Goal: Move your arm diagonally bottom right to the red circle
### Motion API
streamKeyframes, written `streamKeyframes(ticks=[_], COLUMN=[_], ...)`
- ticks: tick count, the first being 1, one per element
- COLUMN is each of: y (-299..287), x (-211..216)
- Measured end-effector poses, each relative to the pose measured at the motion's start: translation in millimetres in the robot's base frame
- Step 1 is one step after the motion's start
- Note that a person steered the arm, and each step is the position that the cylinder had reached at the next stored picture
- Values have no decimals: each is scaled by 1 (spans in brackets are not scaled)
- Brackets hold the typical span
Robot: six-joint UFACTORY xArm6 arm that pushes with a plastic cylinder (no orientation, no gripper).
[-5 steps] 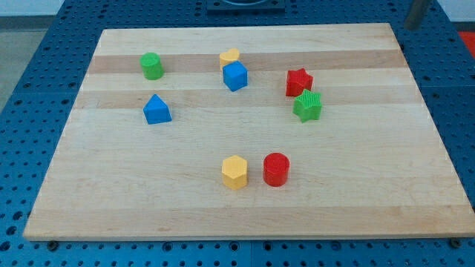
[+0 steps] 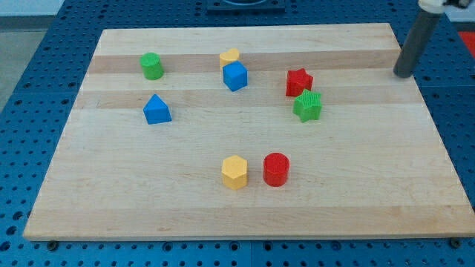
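The red circle [image 2: 276,169] stands on the wooden board [image 2: 237,215] below its middle, right beside a yellow hexagon [image 2: 234,172] on its left. My rod comes in from the view's top right, and my tip [image 2: 403,75] sits at the board's right edge, near its top corner. The tip is far above and to the right of the red circle. The nearest blocks to the tip are a red star [image 2: 298,81] and a green star [image 2: 307,106], both well to its left.
A green circle [image 2: 152,66] is at the top left, a blue triangle [image 2: 156,110] below it. A yellow block [image 2: 229,57] touches a blue cube [image 2: 235,76] at the top middle. Blue perforated table surrounds the board.
My rod has come down and left into view from the top right corner; its tip now reaches the board's right edge. No block has moved.
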State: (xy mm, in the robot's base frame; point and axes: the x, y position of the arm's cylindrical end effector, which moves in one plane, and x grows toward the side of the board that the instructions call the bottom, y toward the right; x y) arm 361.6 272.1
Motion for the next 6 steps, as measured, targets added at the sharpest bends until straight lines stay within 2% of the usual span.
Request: streamKeyframes(ticks=[3, 4, 6], y=[-46, -99, -209], x=[168, 211, 238])
